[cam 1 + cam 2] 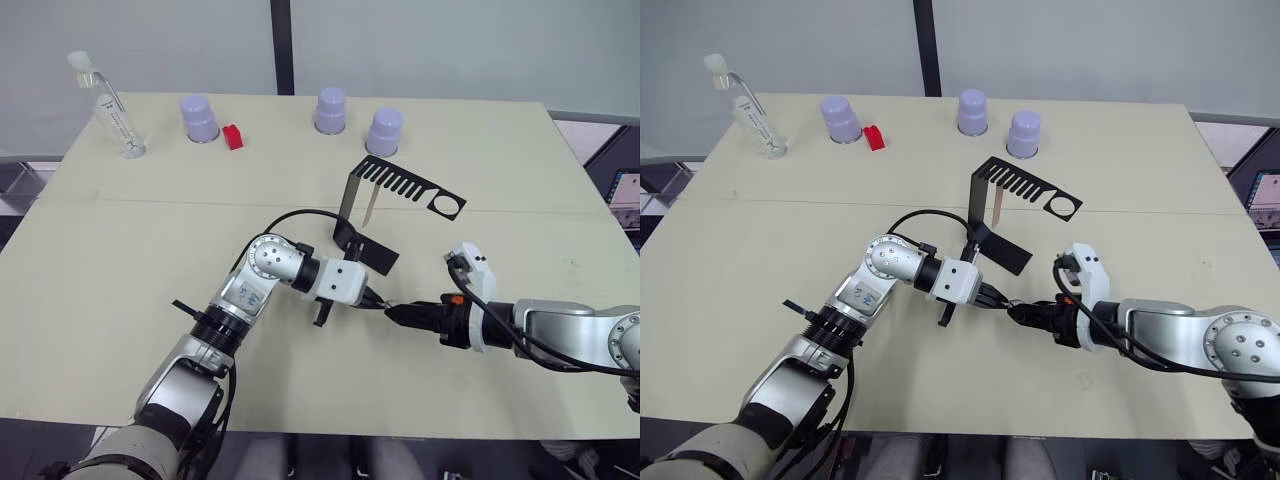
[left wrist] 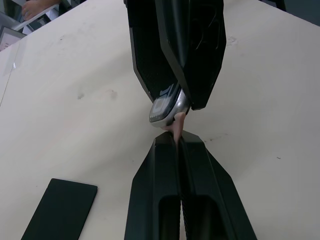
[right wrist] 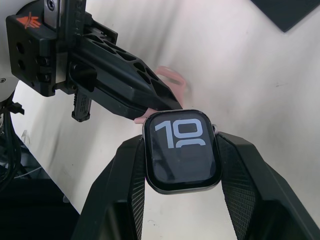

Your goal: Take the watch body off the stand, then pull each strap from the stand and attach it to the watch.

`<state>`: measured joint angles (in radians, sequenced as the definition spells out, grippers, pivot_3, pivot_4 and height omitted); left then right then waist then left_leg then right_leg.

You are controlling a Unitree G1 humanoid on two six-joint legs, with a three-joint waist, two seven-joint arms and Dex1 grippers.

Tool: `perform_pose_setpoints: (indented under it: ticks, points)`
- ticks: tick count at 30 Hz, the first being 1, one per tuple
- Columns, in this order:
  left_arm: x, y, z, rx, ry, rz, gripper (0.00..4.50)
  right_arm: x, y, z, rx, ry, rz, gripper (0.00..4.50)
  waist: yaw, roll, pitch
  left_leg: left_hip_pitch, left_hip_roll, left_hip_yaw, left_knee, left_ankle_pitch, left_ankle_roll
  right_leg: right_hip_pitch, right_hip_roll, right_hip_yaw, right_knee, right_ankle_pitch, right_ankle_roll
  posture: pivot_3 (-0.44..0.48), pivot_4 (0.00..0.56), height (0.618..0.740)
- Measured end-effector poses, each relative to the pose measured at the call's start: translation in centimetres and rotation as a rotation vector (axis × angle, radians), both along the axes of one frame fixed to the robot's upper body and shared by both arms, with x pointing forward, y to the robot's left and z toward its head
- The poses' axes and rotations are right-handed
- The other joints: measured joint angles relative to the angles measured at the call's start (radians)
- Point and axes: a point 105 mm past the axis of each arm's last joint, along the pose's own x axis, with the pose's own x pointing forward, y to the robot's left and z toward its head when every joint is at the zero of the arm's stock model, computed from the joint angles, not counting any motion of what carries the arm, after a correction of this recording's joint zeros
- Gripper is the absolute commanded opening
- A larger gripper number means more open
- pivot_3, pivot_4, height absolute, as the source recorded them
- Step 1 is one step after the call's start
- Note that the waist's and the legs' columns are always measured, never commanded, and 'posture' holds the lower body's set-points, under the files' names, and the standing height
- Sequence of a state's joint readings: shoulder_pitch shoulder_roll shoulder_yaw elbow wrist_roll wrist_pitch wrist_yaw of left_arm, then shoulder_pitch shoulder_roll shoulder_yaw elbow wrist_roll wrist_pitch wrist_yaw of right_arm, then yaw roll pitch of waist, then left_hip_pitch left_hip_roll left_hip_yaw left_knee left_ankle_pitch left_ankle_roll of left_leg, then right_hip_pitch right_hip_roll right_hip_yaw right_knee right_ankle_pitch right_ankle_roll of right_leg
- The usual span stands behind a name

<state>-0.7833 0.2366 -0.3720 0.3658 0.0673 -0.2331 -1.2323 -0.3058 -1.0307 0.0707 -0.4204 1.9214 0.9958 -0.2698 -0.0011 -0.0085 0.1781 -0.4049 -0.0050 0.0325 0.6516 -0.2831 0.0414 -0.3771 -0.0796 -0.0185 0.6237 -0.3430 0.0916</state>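
The watch body (image 3: 181,155), black with light digits on its screen, sits between the fingers of my right gripper (image 3: 180,142), which is shut on it just above the table. My left gripper (image 2: 179,142) is shut on a pale pink strap (image 2: 178,124), whose end meets the edge of the watch body (image 2: 165,106). The two grippers meet tip to tip at mid-table, in front of the stand (image 1: 400,185). A second strap (image 1: 370,208) hangs from the stand's slotted top plate.
Three upturned purple cups (image 1: 199,118) (image 1: 331,110) (image 1: 384,131) stand along the far side, with a small red object (image 1: 233,137) and a clear bottle (image 1: 115,112) at the far left. The stand's flat base (image 1: 365,250) lies just behind the grippers.
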Motion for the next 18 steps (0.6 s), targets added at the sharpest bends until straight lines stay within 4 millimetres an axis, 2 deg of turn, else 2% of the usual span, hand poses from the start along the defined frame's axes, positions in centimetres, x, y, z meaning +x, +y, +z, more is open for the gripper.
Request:
perform_pose_setpoints:
  ticks: [18]
  points:
    - [-0.04,-0.09,-0.01,-0.001,0.0,-0.001,0.0,-0.13,-0.23,-0.01,-0.023,0.002,0.005,1.58,0.0,0.0,0.0,0.0,0.0,0.0,0.0,0.0,0.0,0.0,0.0,0.0,0.0,0.0,0.0,0.0,0.15,0.739]
